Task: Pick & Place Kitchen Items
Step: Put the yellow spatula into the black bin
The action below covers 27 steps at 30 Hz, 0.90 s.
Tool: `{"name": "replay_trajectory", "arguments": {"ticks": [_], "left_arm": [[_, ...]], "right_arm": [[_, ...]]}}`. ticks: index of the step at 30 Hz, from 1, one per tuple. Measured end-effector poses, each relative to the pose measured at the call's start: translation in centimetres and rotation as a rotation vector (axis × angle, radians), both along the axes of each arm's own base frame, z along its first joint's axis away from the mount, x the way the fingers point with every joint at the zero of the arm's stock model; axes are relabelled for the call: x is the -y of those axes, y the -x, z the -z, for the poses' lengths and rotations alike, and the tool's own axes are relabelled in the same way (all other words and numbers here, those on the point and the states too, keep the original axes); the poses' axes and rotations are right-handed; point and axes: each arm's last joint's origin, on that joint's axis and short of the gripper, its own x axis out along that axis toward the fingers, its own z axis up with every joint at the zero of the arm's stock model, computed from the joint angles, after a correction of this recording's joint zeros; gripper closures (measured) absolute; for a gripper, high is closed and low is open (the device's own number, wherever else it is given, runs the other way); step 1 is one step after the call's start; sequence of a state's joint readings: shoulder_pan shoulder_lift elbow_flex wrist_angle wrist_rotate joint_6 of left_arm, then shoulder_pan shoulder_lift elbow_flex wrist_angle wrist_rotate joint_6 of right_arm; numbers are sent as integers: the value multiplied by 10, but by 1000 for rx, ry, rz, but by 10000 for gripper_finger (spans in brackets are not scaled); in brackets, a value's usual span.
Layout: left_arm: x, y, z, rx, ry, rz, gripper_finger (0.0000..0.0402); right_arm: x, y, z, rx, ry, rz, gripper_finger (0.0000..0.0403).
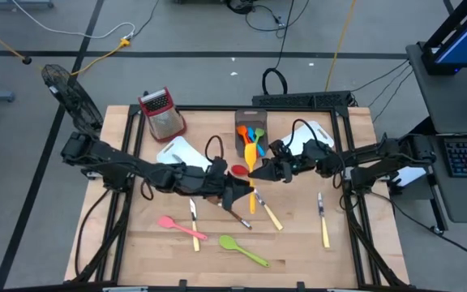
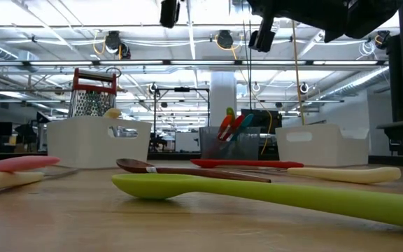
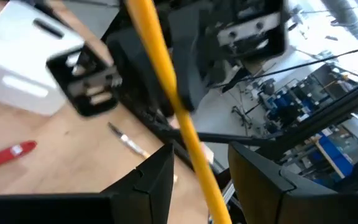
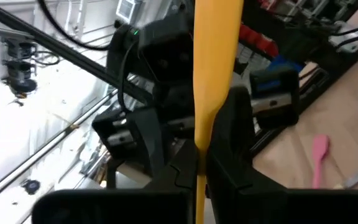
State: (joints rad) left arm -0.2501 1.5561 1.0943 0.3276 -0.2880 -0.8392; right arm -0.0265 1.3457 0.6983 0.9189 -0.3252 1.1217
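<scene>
A yellow spatula [image 1: 251, 158] is held over the table's middle, with my right gripper [image 4: 199, 155] shut on it. In the low view its thin handle [image 2: 297, 77] does not show. My left gripper [image 3: 201, 174] comes from the left and is open. Its two fingers stand on either side of the spatula's handle [image 3: 188, 134] without touching it. On the wood lie a pink spatula [image 1: 177, 225], a green spoon [image 1: 242, 250], a red utensil [image 1: 239, 170] and yellow-handled knives [image 1: 323, 229]. My right gripper pinches the yellow spatula's handle [image 4: 199, 134] between its two fingers, just behind where the blade widens. The fingers come about level from the table's right and lie across the handle. The spatula is held roughly level, blade toward the far side, clear of the table.
A dark grey bin [image 1: 242, 120] with several coloured utensils stands at the far middle, between two white bins [image 1: 181, 150] [image 1: 314, 134]. A red-topped grater [image 1: 162, 113] stands at the far left. The two arms nearly meet over the centre; the near strip has free wood.
</scene>
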Motion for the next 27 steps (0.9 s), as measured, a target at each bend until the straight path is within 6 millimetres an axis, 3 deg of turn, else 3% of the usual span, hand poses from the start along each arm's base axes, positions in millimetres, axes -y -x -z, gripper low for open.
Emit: {"name": "replay_trajectory", "arguments": {"ticks": [12, 27], "left_arm": [[6, -25, 34, -6, 99, 36, 247], [9, -25, 31, 38, 52, 68, 247]], "right_arm": [[2, -1, 3, -25, 22, 20, 395], [2, -1, 5, -47, 26, 18, 395]]}}
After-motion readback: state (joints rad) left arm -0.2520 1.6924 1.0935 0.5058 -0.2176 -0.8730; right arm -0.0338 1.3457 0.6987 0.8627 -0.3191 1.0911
